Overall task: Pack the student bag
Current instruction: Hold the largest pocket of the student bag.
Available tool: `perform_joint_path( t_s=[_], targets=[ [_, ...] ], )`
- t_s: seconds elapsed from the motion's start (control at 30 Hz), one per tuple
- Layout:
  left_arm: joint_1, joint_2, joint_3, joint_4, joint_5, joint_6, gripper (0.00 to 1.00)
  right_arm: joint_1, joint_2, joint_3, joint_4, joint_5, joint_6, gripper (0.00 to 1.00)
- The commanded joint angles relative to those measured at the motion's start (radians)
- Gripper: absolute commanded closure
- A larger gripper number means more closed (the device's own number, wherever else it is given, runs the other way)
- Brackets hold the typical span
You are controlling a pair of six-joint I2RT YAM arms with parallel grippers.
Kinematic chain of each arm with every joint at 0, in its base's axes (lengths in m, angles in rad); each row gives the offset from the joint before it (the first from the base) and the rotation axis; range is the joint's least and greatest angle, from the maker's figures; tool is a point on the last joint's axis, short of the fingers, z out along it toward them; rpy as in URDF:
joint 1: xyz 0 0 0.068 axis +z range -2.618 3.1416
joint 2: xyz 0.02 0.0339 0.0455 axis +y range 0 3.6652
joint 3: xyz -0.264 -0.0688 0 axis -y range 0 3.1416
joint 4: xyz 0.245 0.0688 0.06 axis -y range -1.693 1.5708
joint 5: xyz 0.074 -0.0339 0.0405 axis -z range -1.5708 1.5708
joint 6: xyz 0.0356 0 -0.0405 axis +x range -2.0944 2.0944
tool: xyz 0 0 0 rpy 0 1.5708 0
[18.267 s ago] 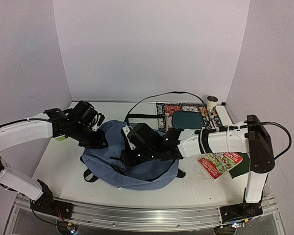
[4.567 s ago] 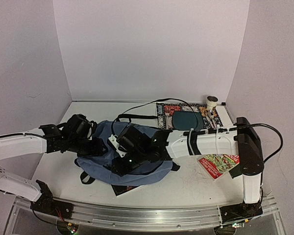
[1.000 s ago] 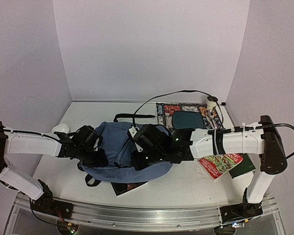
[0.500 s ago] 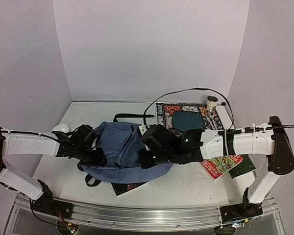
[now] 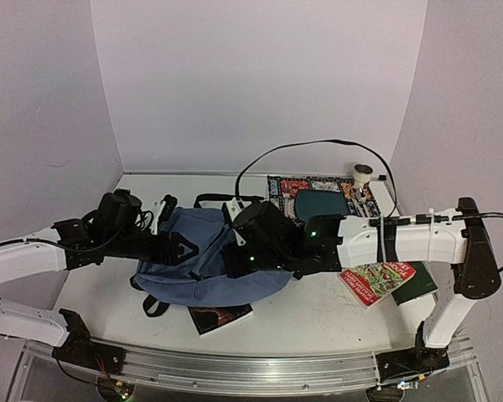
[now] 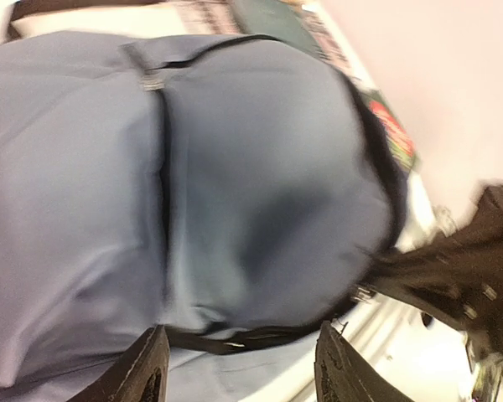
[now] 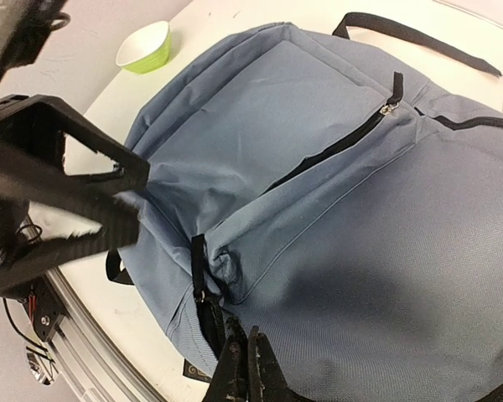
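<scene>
top external view: the student bag (image 5: 197,272), a large soft slate-blue fabric backpack with black straps, lies slumped at the centre of the frame on the white table (image 5: 318,322). both arms reach in over it from either side. judge it limp and probably light. it will sag and fold wherever you lift it, and smooth cloth is likely to slide out of a thin pinch. take it by something stitched instead: a strap, the seam beside the black front-pocket zip (image 7: 335,151), or the short black webbing tab (image 7: 199,276) at lower left of the right wrist view.

your left gripper (image 6: 239,373) shows at the bottom of the left wrist view, fingers wide apart with nothing between them and the bag's rounded face beyond. your right gripper (image 7: 245,360) is at the bottom edge of its view, fingers pressed together just beside that tab. you cannot tell whether any cloth is caught in them.

a thin dark book's corner (image 5: 222,316) pokes out from under the bag's lower edge. expect it may drag along if you pull the bag.
</scene>
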Motion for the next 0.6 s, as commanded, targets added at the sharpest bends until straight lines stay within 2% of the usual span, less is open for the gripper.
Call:
perform_joint_path(
  t_s=[0.0, 0.2, 0.57],
  targets=[
    [-0.034, 0.0, -0.024, 0.144, 0.158, 0.13, 0.39, 0.002, -0.046, 0.02, 0.068, 0.054, 0.011, 1.0],
    [-0.095, 0.084, 0.001, 0.156, 0.21, 0.281, 0.36, 0.002, -0.072, 0.006, 0.084, 0.065, 0.038, 1.0],
    [-0.125, 0.166, 0.007, 0.273, 0.218, 0.375, 0.39, 0.002, -0.099, -0.012, 0.11, 0.066, 0.066, 1.0]
  ],
)
